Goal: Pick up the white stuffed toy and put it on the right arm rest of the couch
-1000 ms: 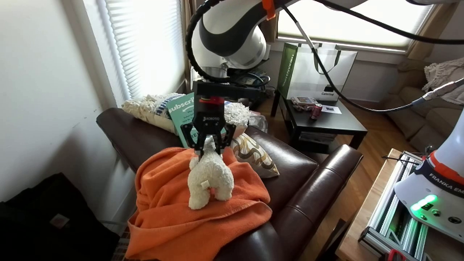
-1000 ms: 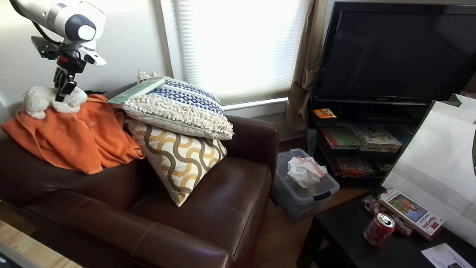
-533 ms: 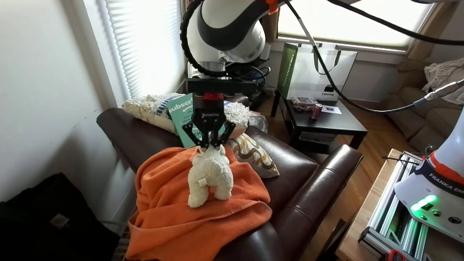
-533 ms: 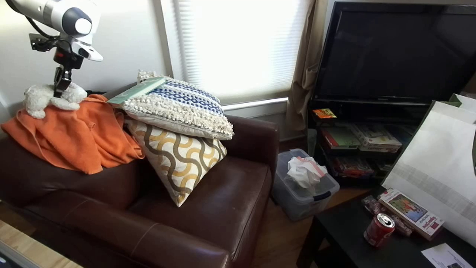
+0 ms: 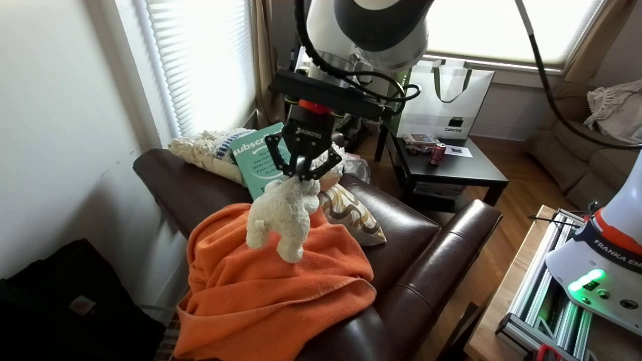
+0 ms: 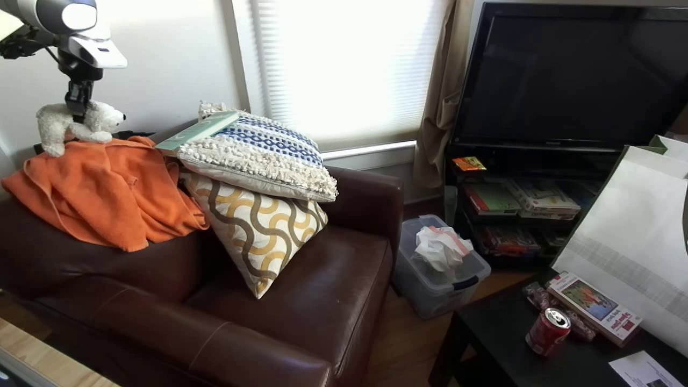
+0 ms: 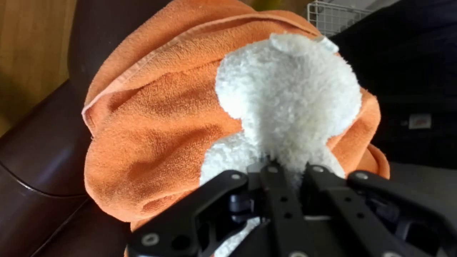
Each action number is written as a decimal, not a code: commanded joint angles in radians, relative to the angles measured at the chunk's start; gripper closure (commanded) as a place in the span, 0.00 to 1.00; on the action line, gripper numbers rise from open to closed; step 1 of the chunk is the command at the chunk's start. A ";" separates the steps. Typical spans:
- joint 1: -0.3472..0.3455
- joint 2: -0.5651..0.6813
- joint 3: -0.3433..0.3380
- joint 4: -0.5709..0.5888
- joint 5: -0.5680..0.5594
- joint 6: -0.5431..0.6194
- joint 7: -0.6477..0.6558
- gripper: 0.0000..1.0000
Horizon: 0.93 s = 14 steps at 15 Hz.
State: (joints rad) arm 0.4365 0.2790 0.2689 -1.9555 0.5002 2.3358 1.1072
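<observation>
As fingers [image 7: 285,207] pinch toy [image 5: 283,210], couch [image 5: 396,213] cropped; robot [image 5: 383,25] too

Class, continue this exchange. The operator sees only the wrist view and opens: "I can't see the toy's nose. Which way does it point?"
Observer: In an exterior view, the black nose of the white stuffed toy points picture right, toward the fringed pillow.
Operator: What rests on that pillow?
Observer: A green book lies on it.
Operator: And beyond the couch?
Observer: A red can stands upright on a black table.
</observation>
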 commanded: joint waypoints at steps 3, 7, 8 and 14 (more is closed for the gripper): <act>-0.037 -0.100 0.026 -0.163 0.064 0.186 0.024 0.90; -0.052 -0.177 0.027 -0.273 0.095 0.256 0.022 0.90; -0.052 -0.181 0.028 -0.276 0.095 0.256 0.023 0.90; -0.119 -0.444 -0.006 -0.580 0.171 0.275 0.159 0.98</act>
State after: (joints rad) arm 0.3529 0.0142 0.2676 -2.3534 0.6188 2.5923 1.2148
